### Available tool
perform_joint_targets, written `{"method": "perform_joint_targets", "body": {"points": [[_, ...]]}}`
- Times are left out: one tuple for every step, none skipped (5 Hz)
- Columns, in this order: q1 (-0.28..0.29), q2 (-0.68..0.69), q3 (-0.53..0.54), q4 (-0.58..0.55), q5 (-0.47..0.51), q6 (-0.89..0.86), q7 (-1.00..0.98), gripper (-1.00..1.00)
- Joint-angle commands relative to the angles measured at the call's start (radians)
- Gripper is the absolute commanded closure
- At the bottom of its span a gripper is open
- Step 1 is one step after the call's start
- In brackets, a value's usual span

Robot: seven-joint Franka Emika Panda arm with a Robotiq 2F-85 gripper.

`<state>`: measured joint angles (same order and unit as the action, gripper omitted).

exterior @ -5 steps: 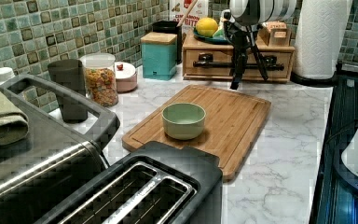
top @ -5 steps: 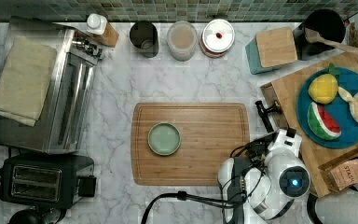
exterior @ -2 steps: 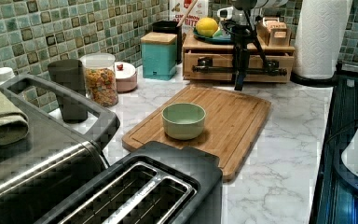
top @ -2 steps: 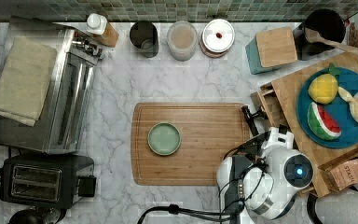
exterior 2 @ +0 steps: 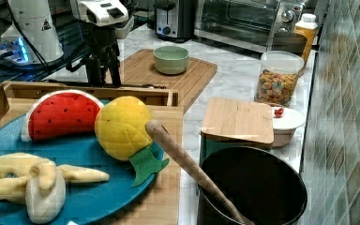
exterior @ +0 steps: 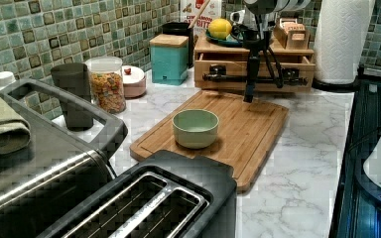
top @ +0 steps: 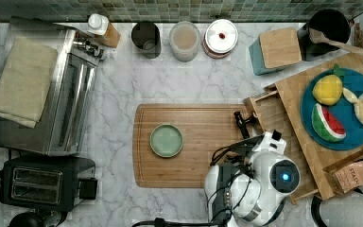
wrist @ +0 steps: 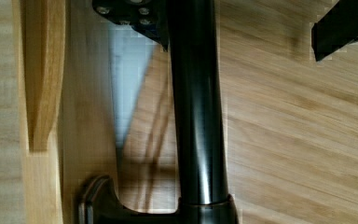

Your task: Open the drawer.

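The drawer (top: 266, 115) is a shallow light-wood tray that sticks partly out of the wooden stand (top: 293, 101) toward the cutting board; its front (exterior: 230, 67) carries a long black bar handle (exterior: 218, 78). My gripper (top: 245, 122) hangs straight down at that handle, also seen from the side (exterior: 258, 88) and from behind the stand (exterior 2: 104, 79). In the wrist view the handle (wrist: 196, 107) runs between my open fingers: one finger (wrist: 130, 11) presses against the bar, the other (wrist: 345, 28) stands apart from it.
A bamboo cutting board (top: 208, 161) with a green bowl (top: 166, 140) lies just in front of the drawer. A blue plate of toy fruit (top: 354, 137) sits on the stand. A teal box with a wooden lid (top: 274, 49), jars, a toaster oven (top: 52, 94) and a toaster (top: 42, 182) stand around.
My gripper has moved toward the top view's left, and the drawer has slid out of the stand with it, over the cutting board's edge.
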<state>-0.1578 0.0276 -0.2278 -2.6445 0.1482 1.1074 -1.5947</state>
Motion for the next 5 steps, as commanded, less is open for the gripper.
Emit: {"method": "perform_joint_targets", "body": {"points": [[0.183, -0.16, 0.196, -0.231, 0.113, 0.021, 0.122, -1.0], [0.21, -0.196, 0.223, -0.241, 0.136, -0.038, 0.159, -1.0], [0.237, -0.215, 0.243, -0.254, 0.142, -0.037, 0.23, -1.0], [0.246, -0.235, 0.266, -0.258, 0.123, -0.033, 0.296, -1.0], [0.283, -0.284, 0.264, -0.27, 0.199, -0.032, 0.31, -1.0]]}}
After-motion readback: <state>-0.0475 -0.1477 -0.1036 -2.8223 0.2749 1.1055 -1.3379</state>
